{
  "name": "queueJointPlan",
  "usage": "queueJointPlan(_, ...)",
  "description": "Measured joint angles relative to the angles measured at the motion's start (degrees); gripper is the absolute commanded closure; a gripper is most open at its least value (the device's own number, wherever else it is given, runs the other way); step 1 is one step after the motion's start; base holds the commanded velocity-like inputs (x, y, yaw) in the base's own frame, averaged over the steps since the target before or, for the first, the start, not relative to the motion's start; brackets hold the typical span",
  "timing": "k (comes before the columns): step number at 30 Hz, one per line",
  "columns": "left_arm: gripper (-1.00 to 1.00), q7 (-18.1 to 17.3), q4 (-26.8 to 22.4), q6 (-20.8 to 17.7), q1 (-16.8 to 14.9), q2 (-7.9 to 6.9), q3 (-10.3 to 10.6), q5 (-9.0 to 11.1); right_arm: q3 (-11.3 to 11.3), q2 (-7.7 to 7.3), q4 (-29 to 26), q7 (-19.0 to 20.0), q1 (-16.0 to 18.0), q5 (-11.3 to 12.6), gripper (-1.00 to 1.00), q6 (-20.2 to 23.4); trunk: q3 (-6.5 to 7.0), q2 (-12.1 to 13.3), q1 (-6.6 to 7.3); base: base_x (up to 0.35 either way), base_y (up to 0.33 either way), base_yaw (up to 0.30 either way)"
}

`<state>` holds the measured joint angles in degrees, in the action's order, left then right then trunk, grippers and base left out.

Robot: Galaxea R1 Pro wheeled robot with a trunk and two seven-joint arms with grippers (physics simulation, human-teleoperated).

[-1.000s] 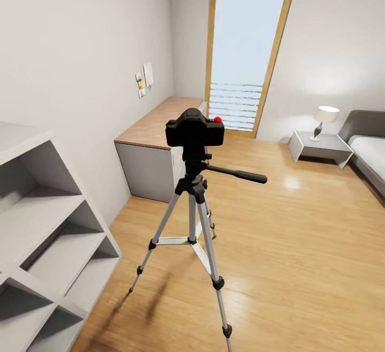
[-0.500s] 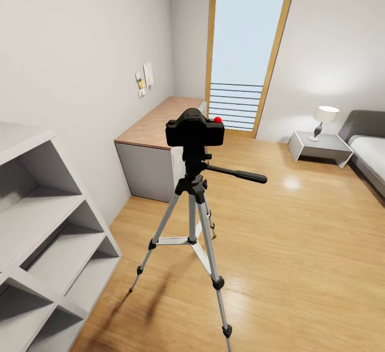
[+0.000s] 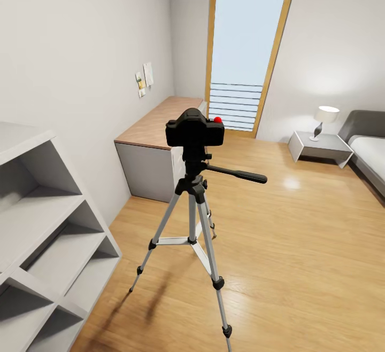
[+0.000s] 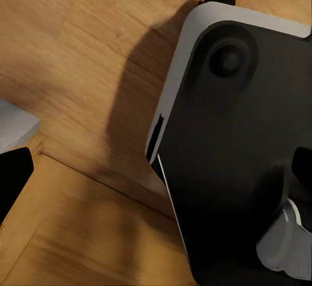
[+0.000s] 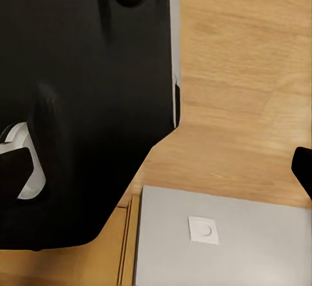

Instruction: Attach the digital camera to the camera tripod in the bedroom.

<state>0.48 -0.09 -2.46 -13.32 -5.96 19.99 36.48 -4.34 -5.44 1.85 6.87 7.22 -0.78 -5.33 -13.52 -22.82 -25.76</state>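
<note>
The digital camera [image 3: 194, 128] sits on top of the camera tripod [image 3: 192, 210], right in the middle of the head view, red button [image 3: 218, 120] showing at its right top corner. The tripod stands upright on the light wood floor [image 3: 299, 256], three silver legs splayed, and its long black pan handle [image 3: 238, 174] sticks out to the right, just below the camera. Behind it, against the left wall, is the wood-topped bench [image 3: 160, 122]; the camera is not on it. Near left, the grey cube shelf [image 3: 48, 234] comes in close. At the far end rises the tall wood-framed window [image 3: 246, 47], and far right there's a low grey bedside table [image 3: 320, 148] carrying a white lamp [image 3: 324, 118], with the bed [image 3: 369, 149] beside it at the edge.

The left wrist view looks down on a black, grey-edged part of the robot [image 4: 240, 149] above wood floor. The right wrist view gives a similar black mass [image 5: 84, 104] over floor, plus a flat grey panel [image 5: 221, 240]. Dark slivers sit at the edges of both wrist views, and both sets of fingers are spread wide apart.
</note>
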Motion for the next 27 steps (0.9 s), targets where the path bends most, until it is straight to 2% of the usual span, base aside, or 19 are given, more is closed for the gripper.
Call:
queueJointPlan(11,-1.00,0.0,-0.3,7.0,0.0,0.35,0.0,-0.2,0.0,-0.07,0.0,0.0,0.0,-0.2,-1.00,0.0,0.00,0.0,0.00,0.000,0.000,0.000)
queueJointPlan(27,-1.00,0.0,-0.5,8.5,0.0,0.93,-0.2,0.3,0.0,0.35,0.0,0.0,0.0,0.0,-1.00,0.1,0.05,0.0,0.00,0.000,0.000,0.000)
